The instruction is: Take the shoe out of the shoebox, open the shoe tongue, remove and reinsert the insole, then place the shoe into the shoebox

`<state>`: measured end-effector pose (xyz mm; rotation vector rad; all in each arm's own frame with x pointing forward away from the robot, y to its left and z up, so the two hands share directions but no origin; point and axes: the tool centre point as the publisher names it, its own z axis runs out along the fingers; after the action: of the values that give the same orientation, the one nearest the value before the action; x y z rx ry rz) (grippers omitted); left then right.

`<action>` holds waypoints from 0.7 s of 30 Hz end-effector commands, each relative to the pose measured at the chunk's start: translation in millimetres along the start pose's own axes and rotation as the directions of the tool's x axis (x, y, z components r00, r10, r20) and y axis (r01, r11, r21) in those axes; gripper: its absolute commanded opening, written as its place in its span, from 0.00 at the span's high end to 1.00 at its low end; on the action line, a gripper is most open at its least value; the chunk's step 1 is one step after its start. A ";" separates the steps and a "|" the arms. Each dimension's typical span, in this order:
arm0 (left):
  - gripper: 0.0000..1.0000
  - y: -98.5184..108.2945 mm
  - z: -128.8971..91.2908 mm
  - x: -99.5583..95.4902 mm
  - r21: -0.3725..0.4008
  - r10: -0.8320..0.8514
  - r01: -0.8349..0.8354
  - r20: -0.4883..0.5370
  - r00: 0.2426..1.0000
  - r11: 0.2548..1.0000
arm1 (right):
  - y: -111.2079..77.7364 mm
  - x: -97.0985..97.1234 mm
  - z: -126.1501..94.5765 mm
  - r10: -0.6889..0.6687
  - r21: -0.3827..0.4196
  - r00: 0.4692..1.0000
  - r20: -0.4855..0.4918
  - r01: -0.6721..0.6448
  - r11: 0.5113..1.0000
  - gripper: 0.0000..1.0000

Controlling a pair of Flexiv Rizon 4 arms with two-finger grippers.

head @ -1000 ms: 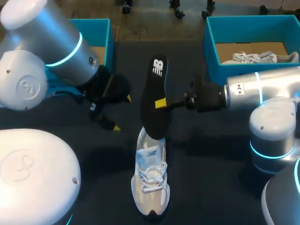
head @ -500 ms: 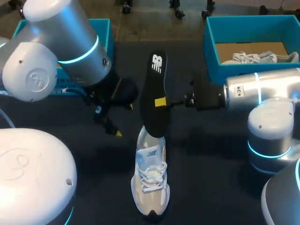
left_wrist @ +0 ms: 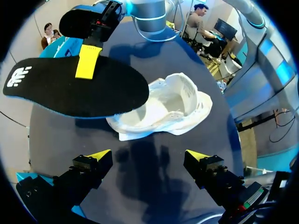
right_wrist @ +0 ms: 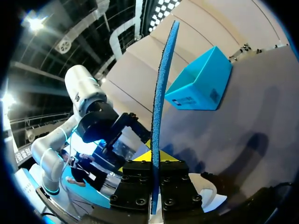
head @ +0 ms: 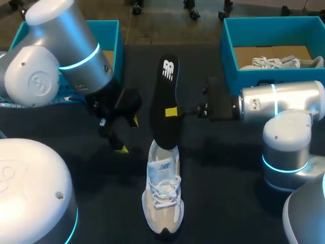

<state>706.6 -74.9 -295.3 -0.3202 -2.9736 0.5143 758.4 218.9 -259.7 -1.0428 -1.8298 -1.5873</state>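
Right gripper (head: 173,112) is clamped on the black insole (head: 165,101), one yellow tip flat against its face near the middle. The insole's long axis runs the same way as the shoe's, one end up towards the table's far edge. Its other end sits at the heel opening of the pale shoe (head: 163,190); I can't make out whether it is already inside. The shoe stands on its sole near the middle of the dark table (head: 228,193), toe towards the near edge. Feeding the insole in looks like a push down and forward along the shoe. The left gripper (head: 128,135) hangs just beside them, fingers spread and holding nothing. Blue shoeboxes sit at the far right corner (head: 228,51) and the far left corner (head: 114,35).
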 end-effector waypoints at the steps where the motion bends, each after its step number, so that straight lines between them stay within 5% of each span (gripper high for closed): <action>1: 0.00 -2.2 0.3 -1.5 -0.008 -0.001 0.001 -0.003 1.000 1.000 | 0.6 -0.7 4.3 0.000 -0.001 1.000 0.002 0.000 1.000 1.00; 21: 0.00 6.4 26.2 5.0 0.047 -0.043 0.044 -0.016 0.999 0.998 | -12.4 -11.4 18.1 -0.075 -0.015 0.997 0.009 0.075 0.997 1.00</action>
<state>698.9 -77.8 -312.7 -0.2507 -2.9501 0.5544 758.5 234.3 -280.0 -1.0000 -1.8859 -1.6407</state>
